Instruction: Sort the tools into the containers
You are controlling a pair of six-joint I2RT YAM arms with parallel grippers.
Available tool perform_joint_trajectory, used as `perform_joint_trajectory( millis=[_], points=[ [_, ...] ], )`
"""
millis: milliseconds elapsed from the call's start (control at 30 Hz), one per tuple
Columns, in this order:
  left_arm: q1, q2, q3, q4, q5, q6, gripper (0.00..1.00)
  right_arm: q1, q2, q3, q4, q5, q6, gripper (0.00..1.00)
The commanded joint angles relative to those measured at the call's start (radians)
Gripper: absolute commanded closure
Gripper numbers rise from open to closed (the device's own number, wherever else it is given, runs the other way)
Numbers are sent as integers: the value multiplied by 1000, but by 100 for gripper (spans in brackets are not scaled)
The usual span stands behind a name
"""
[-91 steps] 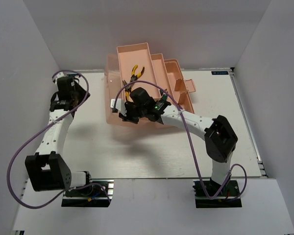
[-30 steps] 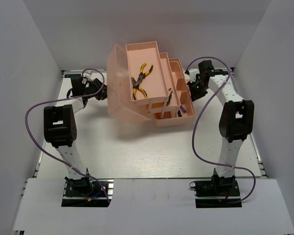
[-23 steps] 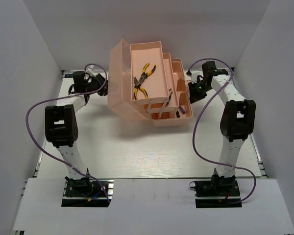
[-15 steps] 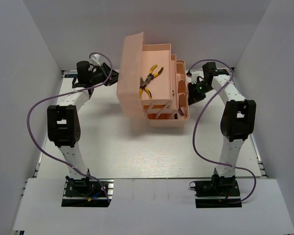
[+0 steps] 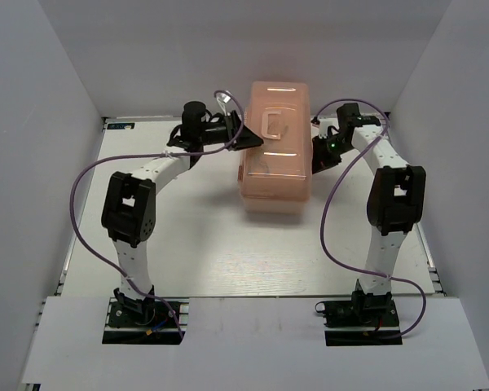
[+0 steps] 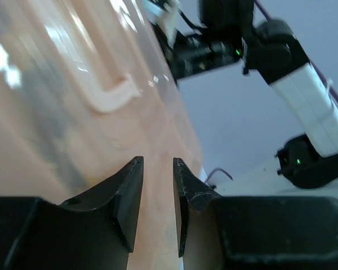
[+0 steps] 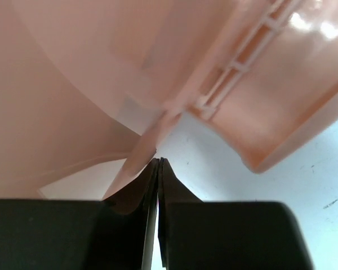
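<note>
The salmon-pink toolbox (image 5: 277, 167) stands closed at the table's far middle, its rounded lid down and its moulded handle (image 5: 275, 124) on top. The tools and tray compartments are hidden inside. My left gripper (image 5: 251, 140) is against the lid's left edge. In the left wrist view it (image 6: 158, 163) has its jaws a little apart with nothing between them, and the lid (image 6: 56, 118) lies just behind. My right gripper (image 5: 315, 155) is at the box's right side. In the right wrist view it (image 7: 158, 160) is shut and empty, its tips beside a pink plastic tab (image 7: 136, 164).
The white table (image 5: 204, 236) extends in front of the toolbox. White walls enclose the left, right and back. Purple cables loop from both arms. My right arm (image 6: 304, 95) shows beyond the lid in the left wrist view.
The lid has swung over to the right and closed on the trays, which folded in. My left gripper followed it rightward. The pliers are now hidden. The right gripper moved rightward and lower.
</note>
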Motion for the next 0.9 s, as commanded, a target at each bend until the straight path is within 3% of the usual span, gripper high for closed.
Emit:
perform_joint_trajectory(
  millis=[0,100,233,267,367,400,433,500,633,767,867],
  points=[
    [-10,34,-21,-111,25,26,60,22,-52,-18,71,1,53,93],
    [-10,25,6,-101,16,26,60,5,-106,-73,125,191,110,92],
    [11,-12,64,-126,-2,36,57,-15,-161,-116,171,322,118,65],
    [20,-29,87,-162,-30,65,55,-20,-183,-133,182,325,107,50],
    [31,-113,141,-301,-175,173,45,-35,-208,-136,199,322,96,42],
    [42,-131,156,-450,-235,270,43,-40,-214,-142,220,299,89,42],
    [42,-153,157,-508,-349,311,42,-41,-218,-145,234,295,86,42],
    [42,-211,117,-603,-438,380,40,-44,-225,-130,240,256,67,42],
    [33,-250,-24,-662,-571,435,42,-49,-226,-116,272,186,56,42],
    [0,-248,-109,-619,-510,448,55,-29,-144,-47,294,155,37,42],
    [-38,-211,-109,-598,-466,448,58,-8,-50,145,257,131,49,42]
  ],
)
